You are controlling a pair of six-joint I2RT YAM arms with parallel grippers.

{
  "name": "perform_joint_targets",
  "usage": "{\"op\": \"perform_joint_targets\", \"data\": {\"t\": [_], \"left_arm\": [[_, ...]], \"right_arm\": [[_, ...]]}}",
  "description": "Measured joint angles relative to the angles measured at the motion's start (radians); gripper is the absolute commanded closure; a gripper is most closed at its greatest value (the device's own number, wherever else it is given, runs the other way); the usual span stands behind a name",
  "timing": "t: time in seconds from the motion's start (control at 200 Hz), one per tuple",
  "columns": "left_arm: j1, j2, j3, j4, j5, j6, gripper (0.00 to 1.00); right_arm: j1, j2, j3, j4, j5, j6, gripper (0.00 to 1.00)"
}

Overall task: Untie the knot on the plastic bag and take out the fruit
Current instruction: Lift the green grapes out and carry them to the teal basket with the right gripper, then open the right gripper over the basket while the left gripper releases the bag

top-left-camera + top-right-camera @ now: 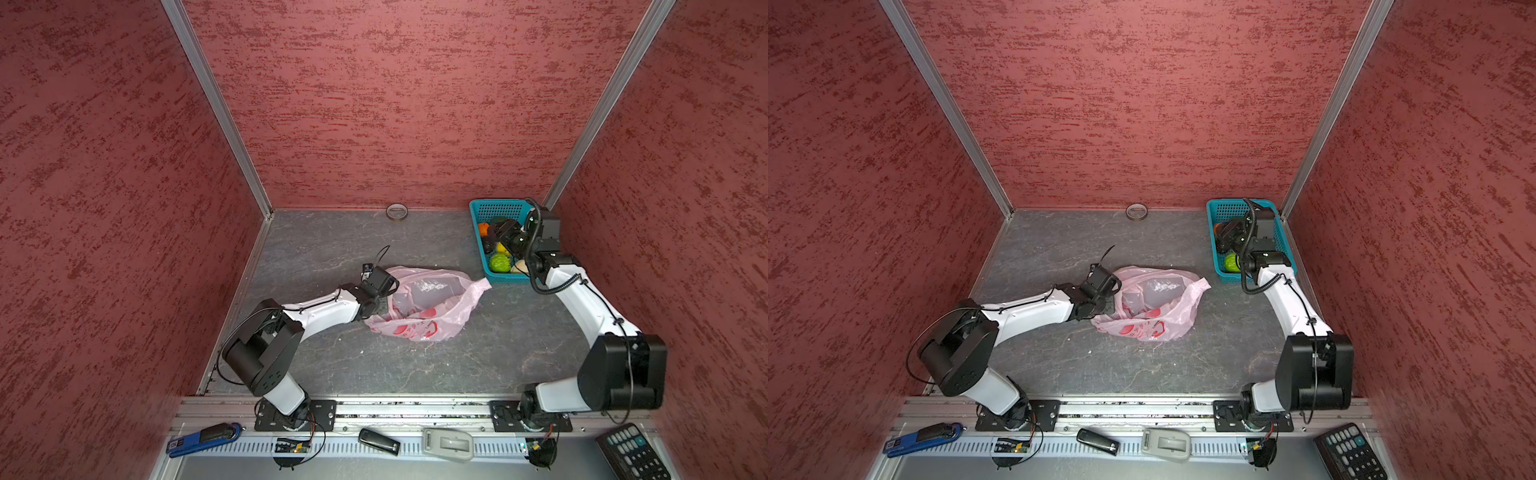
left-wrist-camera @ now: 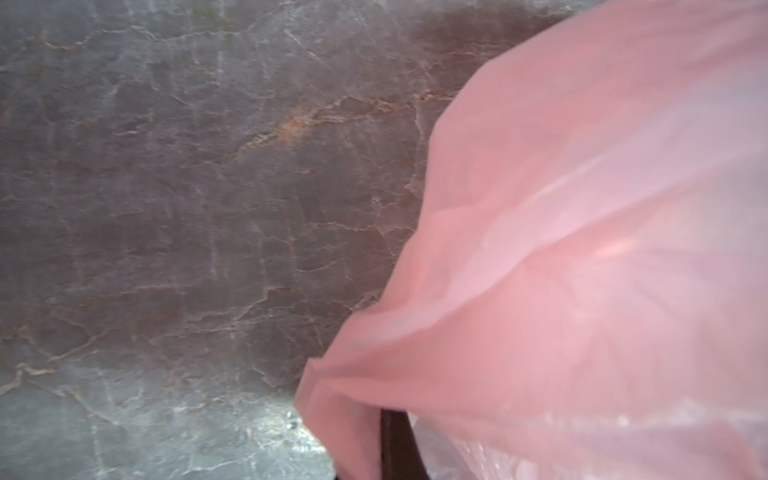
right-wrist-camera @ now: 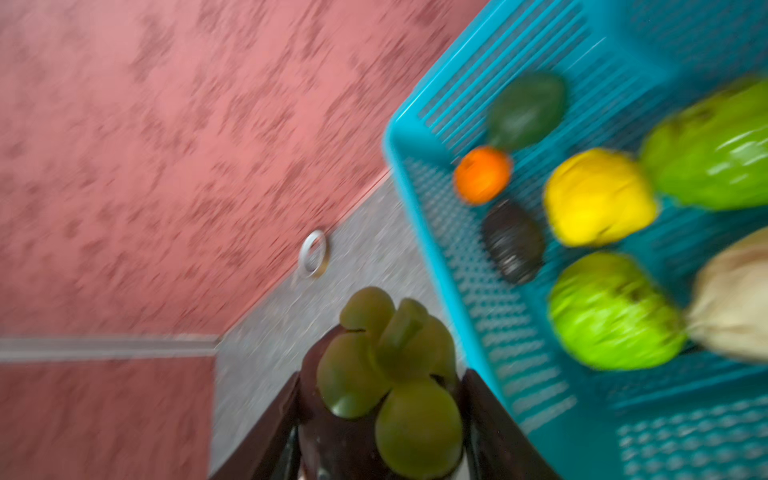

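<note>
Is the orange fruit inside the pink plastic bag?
No, the orange fruit lies on the floor of the teal basket.

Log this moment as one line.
left gripper: shut on bag | right gripper: holding dark fruit at basket | bag: open | basket: other fruit inside

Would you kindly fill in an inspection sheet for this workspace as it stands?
Surface: grey marbled tabletop.
Job's things: plastic bag lies mid-table, mouth open; fruits sit in teal basket.
Clutter: tape roll by back wall; stapler and calculator on front rail.
Hands: left hand shut on plastic bag's edge; right hand holds dark fruit at basket.
Cables: black cables run along both arms.
Surroundings: red textured walls.
</note>
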Motion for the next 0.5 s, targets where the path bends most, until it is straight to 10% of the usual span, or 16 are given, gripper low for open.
{"op": "perform_joint_targets", "data": {"t": [0.2, 0.501], "left_arm": [[0.035, -0.014, -0.002, -0.012, 0.002, 0.013, 1.00], [0.095, -0.028, -0.005, -0.012, 0.006, 0.019, 1.00]], "right_arm": [[-0.059, 0.157, 0.004, 0.024, 0.094, -0.050, 0.48], [-0.084, 0.247, 0.075, -0.001, 0.183, -0.104, 0.05]]}}
